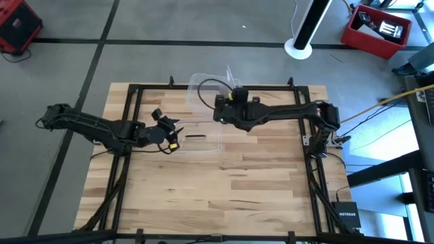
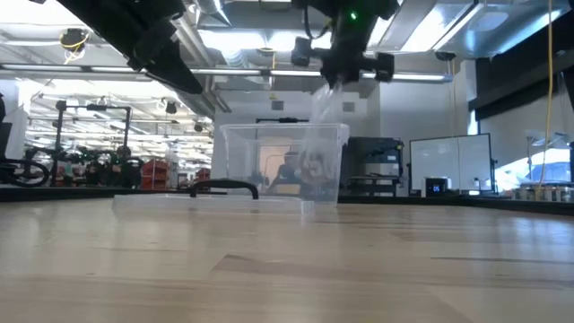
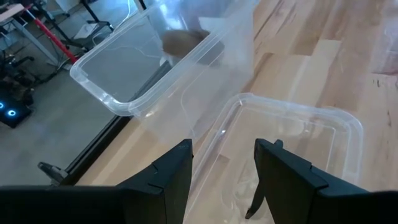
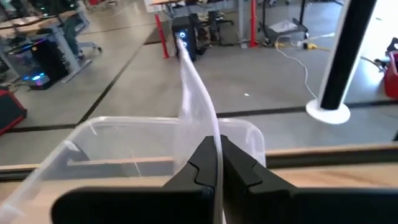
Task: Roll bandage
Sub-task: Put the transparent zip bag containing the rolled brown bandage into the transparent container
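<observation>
near half of the tabletop (image 1: 224, 196) is unobstructed; clear box (image 1: 203, 95) and its flat lid (image 1: 200, 139) occupy the far centre.

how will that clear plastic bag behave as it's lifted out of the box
Probably floppy: the clear plastic bag hangs as a thin film from the shut right claw. Likely light, and it may swing; something brown weighs down its bottom inside the box.

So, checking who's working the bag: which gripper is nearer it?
Right. The right gripper is shut on the bag above the box; the left gripper hovers open over the lid.
</observation>
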Action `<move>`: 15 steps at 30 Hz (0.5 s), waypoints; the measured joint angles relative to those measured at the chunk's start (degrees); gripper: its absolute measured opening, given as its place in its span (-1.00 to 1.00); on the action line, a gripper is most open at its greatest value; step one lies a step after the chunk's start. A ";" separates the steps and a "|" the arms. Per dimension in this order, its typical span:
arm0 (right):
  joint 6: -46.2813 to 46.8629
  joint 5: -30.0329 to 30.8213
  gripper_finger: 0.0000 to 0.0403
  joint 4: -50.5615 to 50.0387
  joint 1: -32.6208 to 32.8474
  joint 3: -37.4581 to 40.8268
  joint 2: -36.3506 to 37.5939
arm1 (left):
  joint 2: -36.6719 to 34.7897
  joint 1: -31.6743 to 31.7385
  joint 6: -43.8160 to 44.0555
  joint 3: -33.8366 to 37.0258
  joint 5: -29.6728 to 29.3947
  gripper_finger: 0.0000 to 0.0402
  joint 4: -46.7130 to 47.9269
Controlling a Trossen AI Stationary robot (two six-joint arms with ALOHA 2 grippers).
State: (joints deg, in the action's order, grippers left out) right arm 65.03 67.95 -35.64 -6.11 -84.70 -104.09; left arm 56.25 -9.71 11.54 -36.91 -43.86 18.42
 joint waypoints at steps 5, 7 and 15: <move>4.26 -2.71 -0.95 0.22 -0.10 3.87 0.00 | -0.02 -0.22 0.21 0.00 0.02 -0.17 0.07; 4.01 -5.41 -0.95 2.07 -0.72 5.58 0.00 | -0.02 -0.22 0.49 0.00 0.02 -0.17 -0.15; -2.90 -11.40 -0.63 4.33 -1.57 8.69 0.00 | -0.02 -0.22 -0.27 0.00 2.52 -0.17 -0.19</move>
State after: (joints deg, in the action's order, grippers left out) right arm 62.13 56.55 -31.31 -7.68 -76.01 -104.09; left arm 56.23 -9.93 11.27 -36.91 -41.33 18.23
